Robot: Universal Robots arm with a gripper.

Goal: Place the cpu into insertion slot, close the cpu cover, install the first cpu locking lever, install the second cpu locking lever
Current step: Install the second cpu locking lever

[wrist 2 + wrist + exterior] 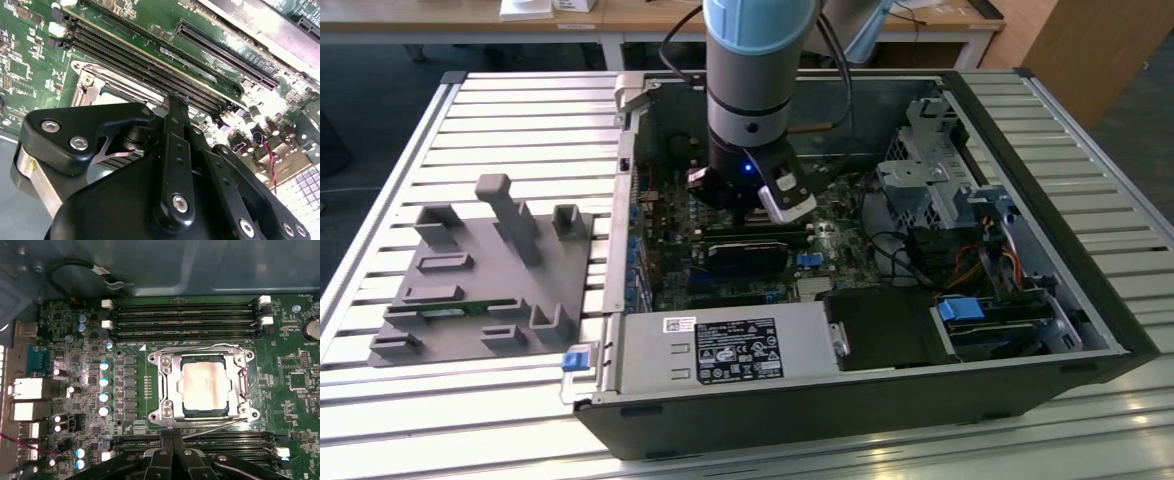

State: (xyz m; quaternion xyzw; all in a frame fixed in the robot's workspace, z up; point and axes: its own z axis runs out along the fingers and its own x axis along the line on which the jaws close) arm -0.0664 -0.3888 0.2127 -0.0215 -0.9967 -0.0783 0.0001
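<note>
In the first wrist view the cpu (206, 384) lies flat in the insertion slot (200, 413), its dull silver top showing through the window of the cpu cover (170, 385), which is folded down over it. One wire locking lever (200, 346) runs along one side of the socket and another (210, 424) along the opposite side. My gripper (172, 437) is shut with nothing between its fingers, its tips right beside that second lever. In the second wrist view the gripper (176, 100) hangs just above the cover's frame (95, 80). In the exterior view the gripper (767, 215) is low inside the open computer case (1067, 300).
Long black memory slots (185, 315) flank the socket on two sides. Rear-port connectors (25, 390) and a cable loop (75, 267) sit near the case wall. A grey parts fixture (480, 280) lies outside the case on the exterior view's left, and a power supply (734, 350) in front.
</note>
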